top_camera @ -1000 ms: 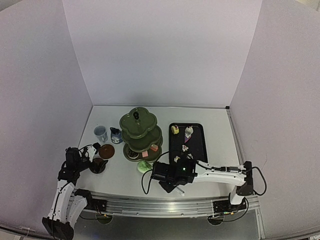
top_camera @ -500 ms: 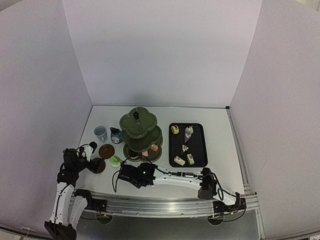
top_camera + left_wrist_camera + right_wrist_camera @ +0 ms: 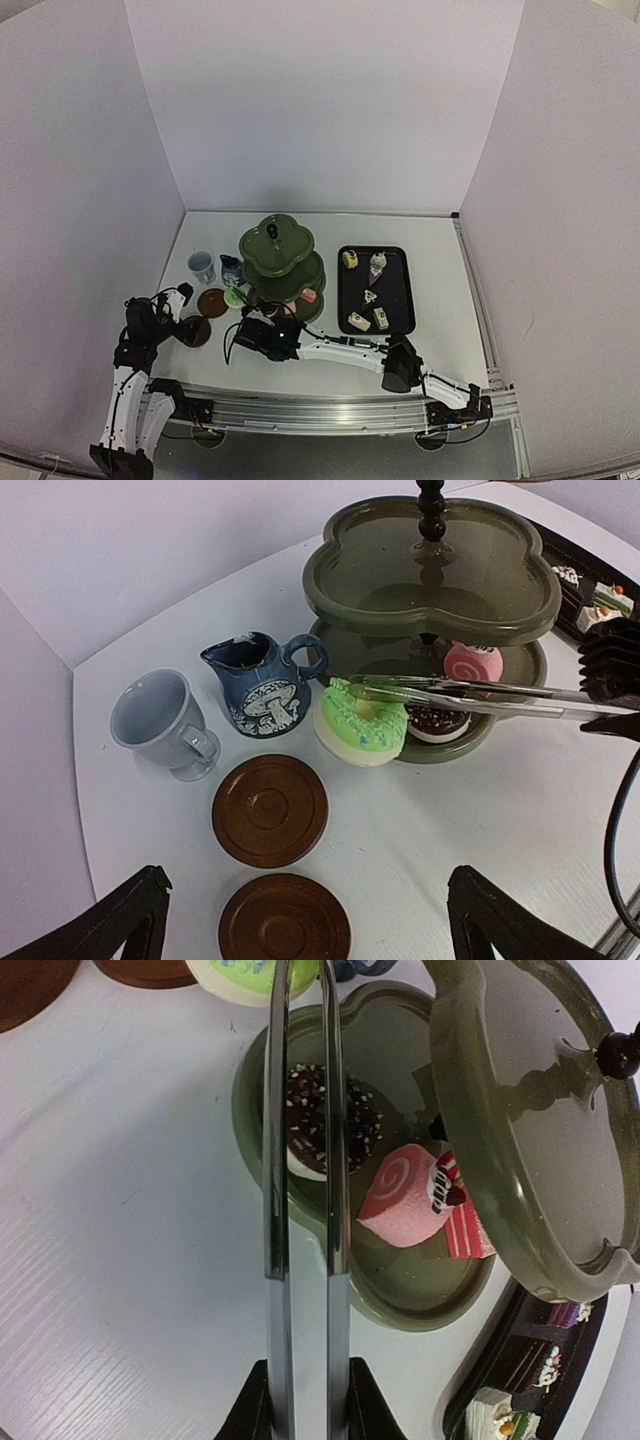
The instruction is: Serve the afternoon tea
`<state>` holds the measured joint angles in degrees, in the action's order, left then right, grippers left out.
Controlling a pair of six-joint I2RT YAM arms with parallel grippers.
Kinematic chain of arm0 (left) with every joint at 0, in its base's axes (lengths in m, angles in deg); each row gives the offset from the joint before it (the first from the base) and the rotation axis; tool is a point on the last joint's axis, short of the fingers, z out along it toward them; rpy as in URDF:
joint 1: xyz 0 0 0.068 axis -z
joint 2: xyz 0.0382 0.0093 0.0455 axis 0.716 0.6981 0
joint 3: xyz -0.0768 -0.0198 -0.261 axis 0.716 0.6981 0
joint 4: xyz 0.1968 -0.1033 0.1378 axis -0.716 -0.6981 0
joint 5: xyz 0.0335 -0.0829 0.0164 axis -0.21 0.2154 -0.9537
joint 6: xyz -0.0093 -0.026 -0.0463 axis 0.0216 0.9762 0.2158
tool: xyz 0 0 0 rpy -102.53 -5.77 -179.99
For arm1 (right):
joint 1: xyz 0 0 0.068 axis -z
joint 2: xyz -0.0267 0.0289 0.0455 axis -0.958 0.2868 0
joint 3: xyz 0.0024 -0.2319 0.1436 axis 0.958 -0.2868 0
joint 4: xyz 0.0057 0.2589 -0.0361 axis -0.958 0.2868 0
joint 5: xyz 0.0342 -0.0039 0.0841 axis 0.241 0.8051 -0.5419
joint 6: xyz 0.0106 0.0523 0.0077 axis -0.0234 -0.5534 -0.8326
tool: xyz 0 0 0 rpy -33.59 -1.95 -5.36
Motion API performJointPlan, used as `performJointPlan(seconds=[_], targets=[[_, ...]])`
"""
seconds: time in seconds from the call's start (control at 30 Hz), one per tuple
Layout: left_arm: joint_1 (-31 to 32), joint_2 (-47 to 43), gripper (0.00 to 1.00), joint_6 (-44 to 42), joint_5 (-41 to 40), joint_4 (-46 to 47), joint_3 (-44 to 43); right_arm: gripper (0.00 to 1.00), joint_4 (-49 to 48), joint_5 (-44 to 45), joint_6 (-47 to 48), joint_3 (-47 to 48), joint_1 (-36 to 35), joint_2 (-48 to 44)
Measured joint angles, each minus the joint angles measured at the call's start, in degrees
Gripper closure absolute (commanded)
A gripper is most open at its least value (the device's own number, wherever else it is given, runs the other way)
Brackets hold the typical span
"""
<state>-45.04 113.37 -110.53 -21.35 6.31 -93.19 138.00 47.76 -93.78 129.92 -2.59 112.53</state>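
Note:
My right gripper [image 3: 308, 1400] is shut on the metal tongs [image 3: 300, 1160], and their tips pinch a green-iced doughnut pastry [image 3: 362, 720]. The doughnut hangs low beside the bottom tier of the dark green stand [image 3: 277, 250], close to the dark blue jug [image 3: 262, 685]. A chocolate doughnut [image 3: 325, 1120] and a pink roll [image 3: 400, 1195] lie on that bottom tier. The pale blue cup [image 3: 160, 720] stands left of the jug. Two brown saucers [image 3: 270, 810] [image 3: 285, 920] lie bare in front. My left gripper [image 3: 310, 925] is open over the near saucer, holding nothing.
A black tray [image 3: 400, 290] with several small pastries lies right of the stand. The right arm [image 3: 340, 350] stretches across the table's front. White walls close in the left, back and right sides.
The right arm has swung left, carrying the green doughnut in the tongs from the stand's front to a spot by the jug and far saucer. The left arm has barely moved.

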Motion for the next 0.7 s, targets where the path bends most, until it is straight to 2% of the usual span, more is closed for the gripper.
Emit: performJointPlan(seconds=[0.37, 0.7], targets=[[0.0, -0.08, 0.0, 0.04, 0.05, 0.1, 0.0, 1.0, -0.94, 9.73, 1.6, 0.56, 0.21, 1.35], [0.0, 0.0, 0.0, 0.04, 0.06, 0.06, 0.0, 1.0, -1.43, 13.79, 3.36, 0.57, 0.41, 4.42]])
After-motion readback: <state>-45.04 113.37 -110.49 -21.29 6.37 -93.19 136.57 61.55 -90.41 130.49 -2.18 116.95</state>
